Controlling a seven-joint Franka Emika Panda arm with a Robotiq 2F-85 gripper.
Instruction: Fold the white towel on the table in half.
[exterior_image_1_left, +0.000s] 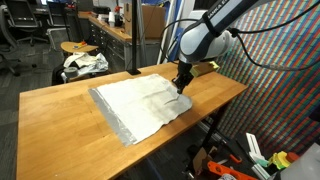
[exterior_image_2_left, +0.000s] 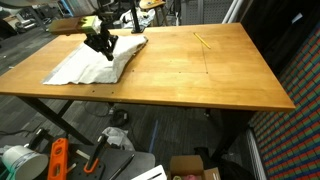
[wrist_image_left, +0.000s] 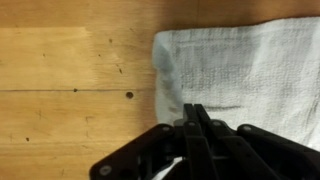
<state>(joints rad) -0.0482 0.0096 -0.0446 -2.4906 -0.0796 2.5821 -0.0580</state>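
Wooden table (wrist_image_left: 70, 70), towel (wrist_image_left: 250, 70) (gripper (wrist_image_left: 196, 112) hold unclear)

White towel (exterior_image_2_left: 95, 62) spread flat, upper left of frame, on table (exterior_image_2_left: 210, 75); gripper (exterior_image_2_left: 100, 44) low over towel's far edge.

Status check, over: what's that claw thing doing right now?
Gripper shut on white towel edge. Towel unfolded, spread on table. Nothing blocking the fold.

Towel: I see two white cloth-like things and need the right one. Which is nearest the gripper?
The flat towel on the table; the gripper is at its edge. The crumpled one lies off the table, behind it.
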